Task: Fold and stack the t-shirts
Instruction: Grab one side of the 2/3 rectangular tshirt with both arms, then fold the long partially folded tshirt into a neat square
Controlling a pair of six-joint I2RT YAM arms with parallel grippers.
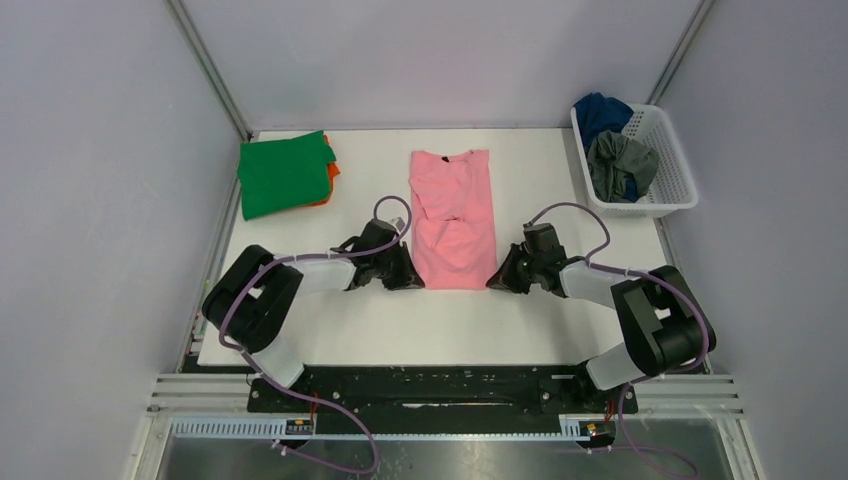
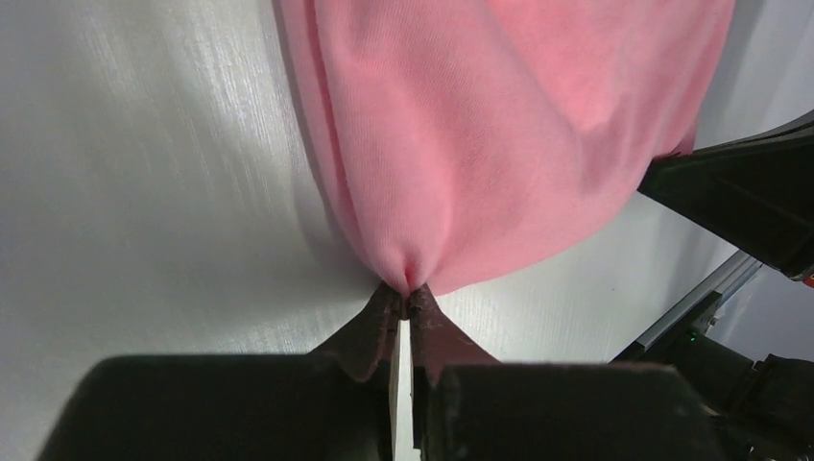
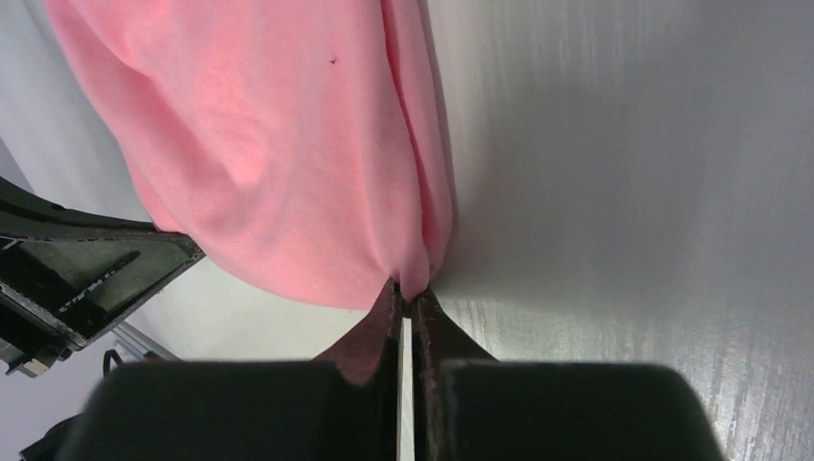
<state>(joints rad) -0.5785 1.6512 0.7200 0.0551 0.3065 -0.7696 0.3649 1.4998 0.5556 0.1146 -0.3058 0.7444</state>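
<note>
Left gripper (image 2: 407, 296) and right gripper (image 3: 405, 300) pinch the pink t-shirt (image 1: 452, 215).

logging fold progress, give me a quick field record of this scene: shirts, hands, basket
pink t-shirt: lying at centre of table, sides folded in
left hand: shut on its near-left corner
right hand: shut on its near-right corner
green t-shirt: folded, far left, on orange t-shirt
white basket: far right, holds crumpled dark blue t-shirt and grey t-shirt

table (image 1: 450, 325): white | basket (image 1: 672, 165): white lattice, on table's far-right corner | walls (image 1: 100, 150): pale grey
</note>
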